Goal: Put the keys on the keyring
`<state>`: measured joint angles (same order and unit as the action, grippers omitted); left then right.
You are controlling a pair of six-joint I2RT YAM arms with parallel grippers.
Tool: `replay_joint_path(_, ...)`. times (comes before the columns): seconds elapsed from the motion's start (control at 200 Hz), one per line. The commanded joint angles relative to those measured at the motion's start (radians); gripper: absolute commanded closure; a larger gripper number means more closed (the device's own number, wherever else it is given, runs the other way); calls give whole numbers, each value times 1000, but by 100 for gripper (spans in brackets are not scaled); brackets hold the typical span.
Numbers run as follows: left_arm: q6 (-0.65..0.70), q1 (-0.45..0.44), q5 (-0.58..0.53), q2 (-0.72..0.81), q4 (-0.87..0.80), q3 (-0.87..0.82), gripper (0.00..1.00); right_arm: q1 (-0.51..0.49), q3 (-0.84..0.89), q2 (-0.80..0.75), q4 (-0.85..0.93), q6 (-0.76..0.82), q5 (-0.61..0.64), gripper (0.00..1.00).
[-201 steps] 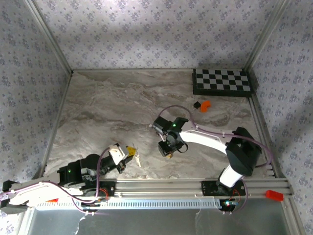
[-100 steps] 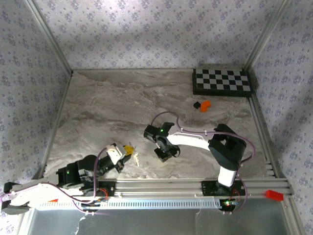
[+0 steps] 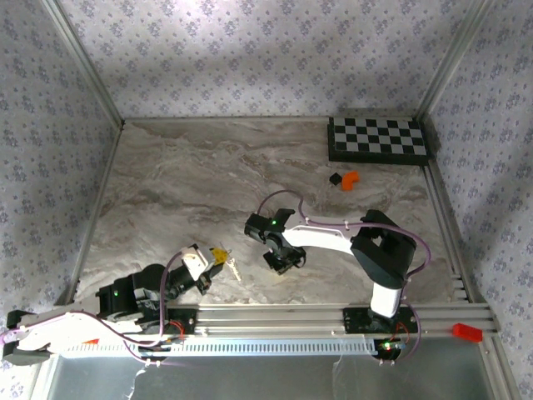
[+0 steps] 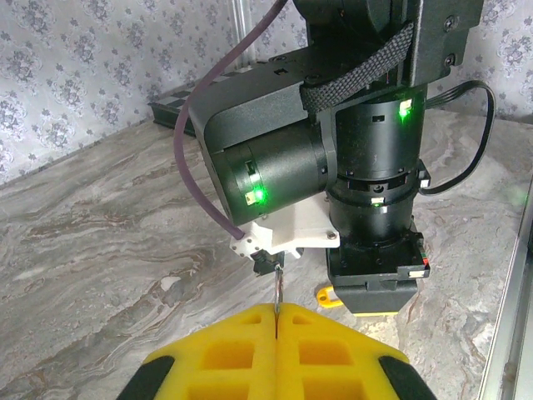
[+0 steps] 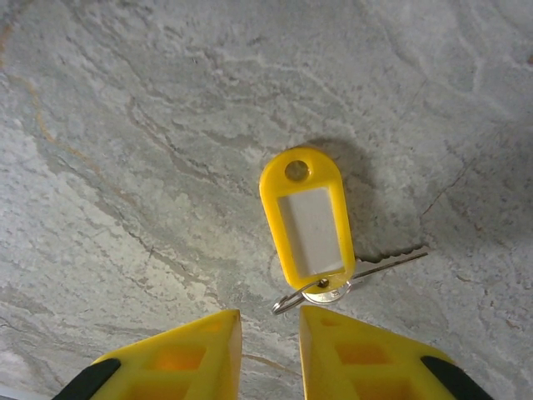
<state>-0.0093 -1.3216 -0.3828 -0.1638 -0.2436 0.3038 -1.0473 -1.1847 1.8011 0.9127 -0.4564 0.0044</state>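
Left gripper [image 4: 275, 315] pinches a key [image 4: 276, 292] edge-on; right gripper [image 5: 271, 333], parted over the tag's [image 5: 306, 221] ring [image 5: 301, 293], should close squarely on its wire.

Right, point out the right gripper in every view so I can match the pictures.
Top view: the right gripper sits low and centre, aimed downward.
Left wrist: the right gripper is the black block right of centre, under the big black arm.
Right wrist: its yellow pads rise from the bottom edge, parted.
Shared landmark: the yellow tag, lying close by the gripper in both wrist views.
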Motion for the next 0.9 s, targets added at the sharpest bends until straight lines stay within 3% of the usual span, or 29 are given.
replay_joint_path(0.0,-6,6,-10,20,18,3,100,6,-16,23,27,0,19,75)
replay_joint_path(0.355,-6,6,-9,24,17,-2,100,19,-16,45,5,12,21,69)
replay_joint_path(0.895,-5,6,-10,26,22,-6,100,28,17,26,12,15,31,80)
